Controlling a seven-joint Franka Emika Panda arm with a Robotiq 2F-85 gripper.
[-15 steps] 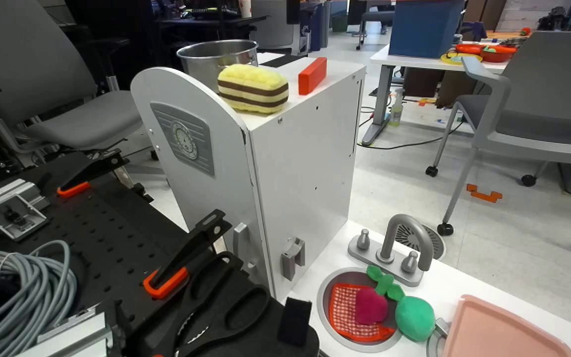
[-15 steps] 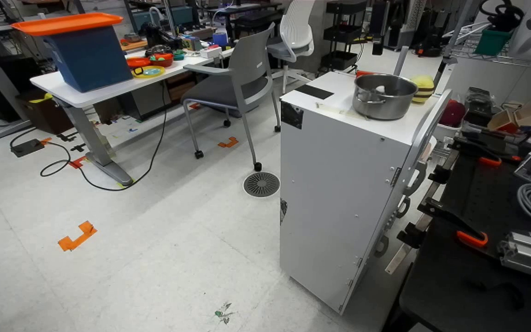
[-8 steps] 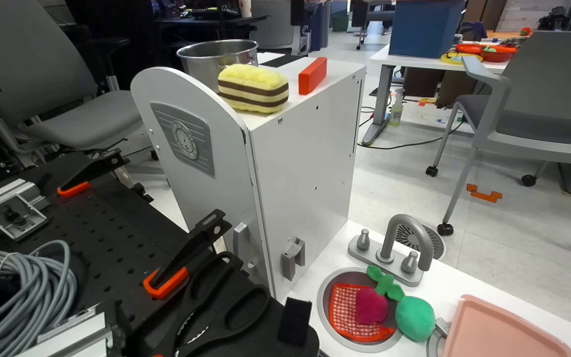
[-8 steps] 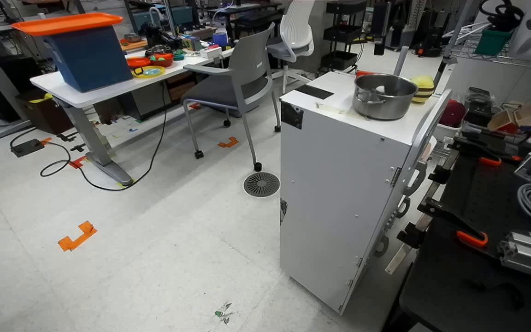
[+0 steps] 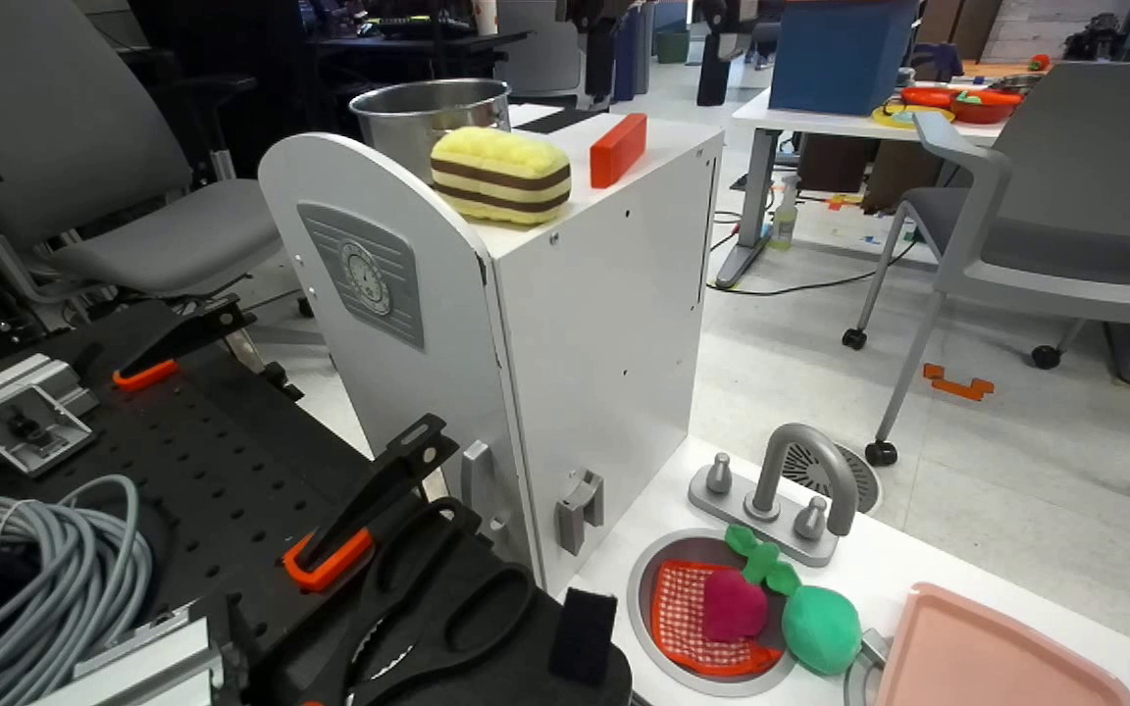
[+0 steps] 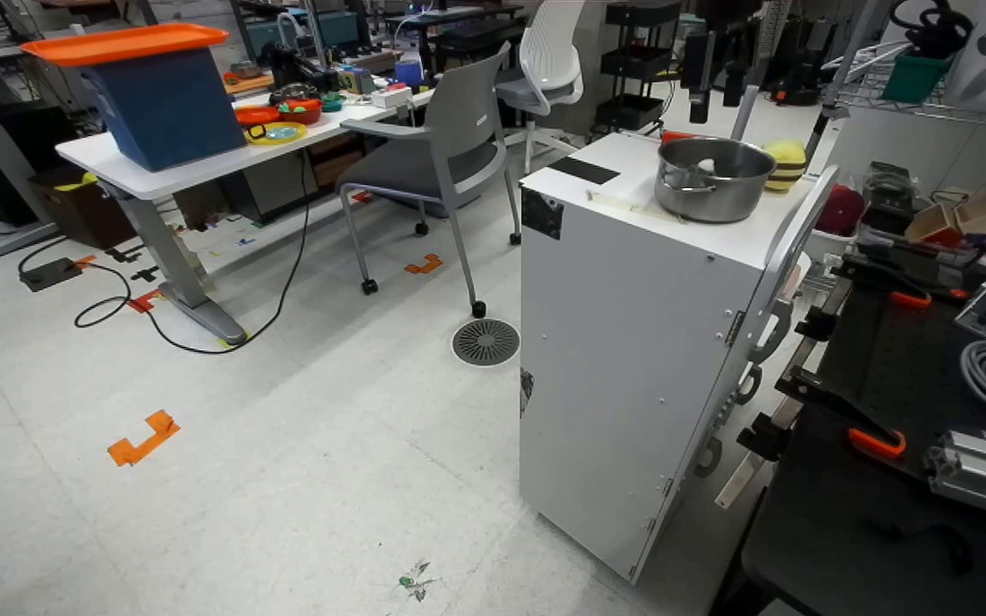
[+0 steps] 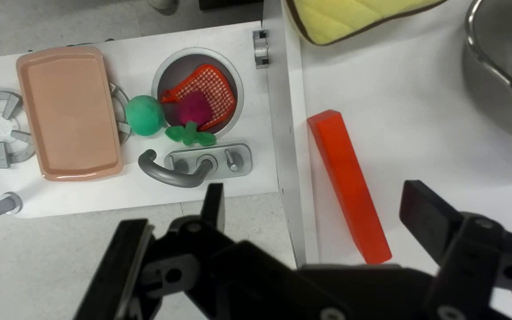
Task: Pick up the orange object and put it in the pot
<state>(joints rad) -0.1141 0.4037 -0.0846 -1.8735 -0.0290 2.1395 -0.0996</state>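
The orange-red block (image 5: 618, 152) lies on top of the white cabinet near its edge, with one end visible in an exterior view (image 6: 678, 135). The wrist view shows it as a long bar (image 7: 351, 186). The steel pot (image 5: 390, 132) stands on the same top; it also shows in an exterior view (image 6: 711, 195) and at the right of the wrist view (image 7: 498, 104). A small white thing shows inside it. My gripper (image 5: 656, 90) is open and empty, above the cabinet top (image 6: 715, 101). In the wrist view, the block's near part shows between the spread fingers (image 7: 313, 191).
A yellow striped plush (image 5: 501, 176) sits beside the pot and block. The cabinet's curved panel (image 5: 369, 245) rises at one edge. Lower down is a toy sink (image 5: 639, 598) with a faucet (image 5: 800, 471), a green ball (image 5: 820, 630) and a pink tray (image 5: 997, 652).
My gripper has come down from the top edge of both exterior views toward the cabinet top, its fingers still apart. The block, pot and plush have not moved.
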